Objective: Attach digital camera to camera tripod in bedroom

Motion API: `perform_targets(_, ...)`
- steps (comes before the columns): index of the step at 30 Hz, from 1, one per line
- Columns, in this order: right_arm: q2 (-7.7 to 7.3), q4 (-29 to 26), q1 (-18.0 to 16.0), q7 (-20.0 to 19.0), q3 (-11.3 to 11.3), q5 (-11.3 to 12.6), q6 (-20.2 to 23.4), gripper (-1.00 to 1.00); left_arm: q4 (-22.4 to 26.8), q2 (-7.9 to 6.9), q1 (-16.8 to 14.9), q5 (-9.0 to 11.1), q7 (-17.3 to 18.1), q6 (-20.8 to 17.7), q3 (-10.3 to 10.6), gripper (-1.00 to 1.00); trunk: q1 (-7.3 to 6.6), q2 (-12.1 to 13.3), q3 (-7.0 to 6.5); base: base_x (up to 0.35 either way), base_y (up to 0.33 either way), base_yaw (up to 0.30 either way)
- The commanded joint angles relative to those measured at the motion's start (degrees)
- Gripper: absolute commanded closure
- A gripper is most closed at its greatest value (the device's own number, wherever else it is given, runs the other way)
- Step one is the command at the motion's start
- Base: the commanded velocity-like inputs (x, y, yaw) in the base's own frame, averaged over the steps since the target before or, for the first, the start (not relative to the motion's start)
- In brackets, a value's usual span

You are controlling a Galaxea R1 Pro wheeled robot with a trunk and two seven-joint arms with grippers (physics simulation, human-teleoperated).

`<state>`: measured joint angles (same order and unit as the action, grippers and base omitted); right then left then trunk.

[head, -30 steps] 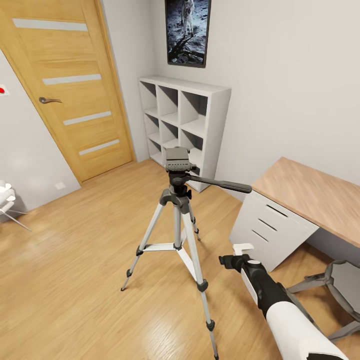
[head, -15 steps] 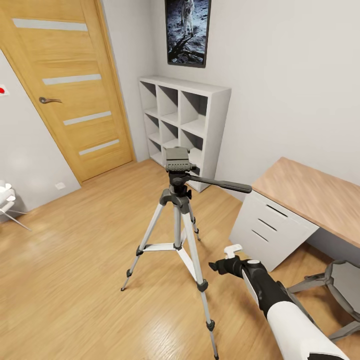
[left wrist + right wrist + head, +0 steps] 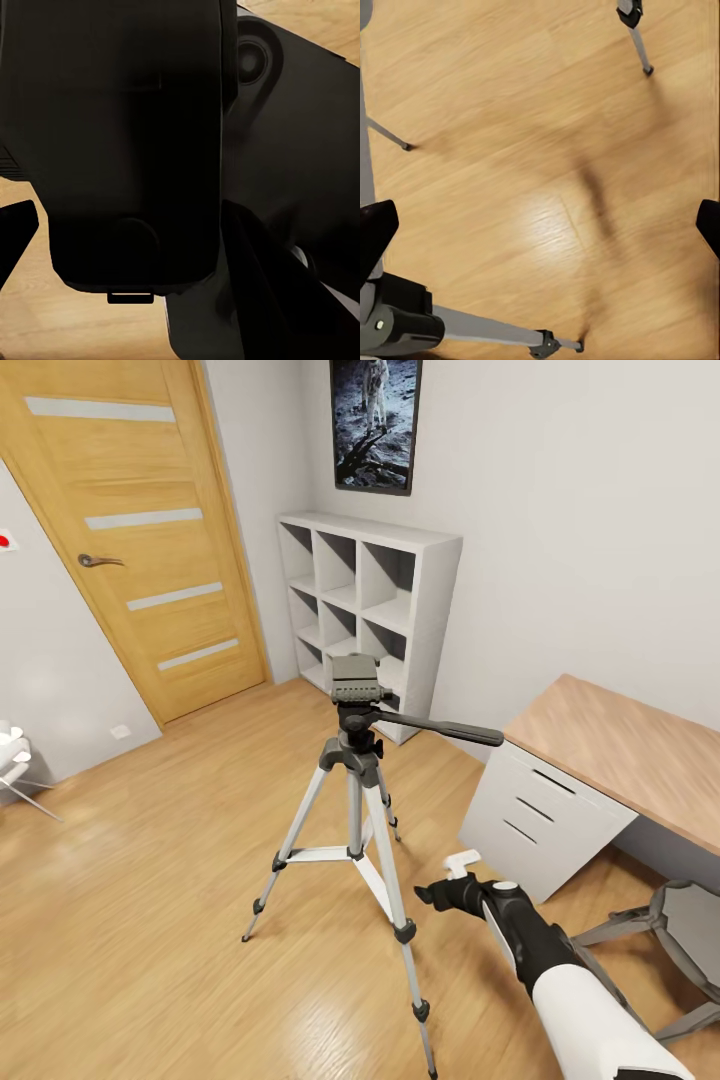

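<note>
— Left side first?
— Left gripper (image 3: 135,247): dark fingers (image 3: 16,232) flanking a black boxy digital camera (image 3: 127,135), close against the lens. Pinched or merely beside it, impossible to tell.
— Middle?
— Tall silver-legged camera tripod (image 3: 355,780) upright on the light wood floor (image 3: 150,920), dark grey head plate bare, black pan handle pointing toward the wood-topped white desk (image 3: 600,760). White cube shelf (image 3: 370,610) behind.
— Right?
— Right gripper (image 3: 443,877) low, just beside the nearest tripod leg, not touching. Fingertips (image 3: 375,232) spread wide, nothing between, only floor and tripod legs beneath.
</note>
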<state>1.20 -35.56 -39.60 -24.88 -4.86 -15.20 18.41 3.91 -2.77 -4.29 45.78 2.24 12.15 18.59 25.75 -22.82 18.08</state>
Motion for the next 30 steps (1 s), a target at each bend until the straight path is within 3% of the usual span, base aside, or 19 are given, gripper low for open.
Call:
perform_targets(1,0.03,-0.15,-0.03,-0.21,-0.5,-0.56,0.25,-1.0,-0.05,-0.02,-0.03,0.46,0.22,0.16,0.37,1.0,0.03,-0.1,0.1,0.0,0.0,0.0)
perform_targets(30,0.05,-0.7,-0.04,0.29,-0.26,-0.11,0.57,-1.0,-0.05,0.11,-0.04,0.45,0.2,0.15,0.46,1.0,0.03,-0.1,0.1,-0.069,0.009,0.0)
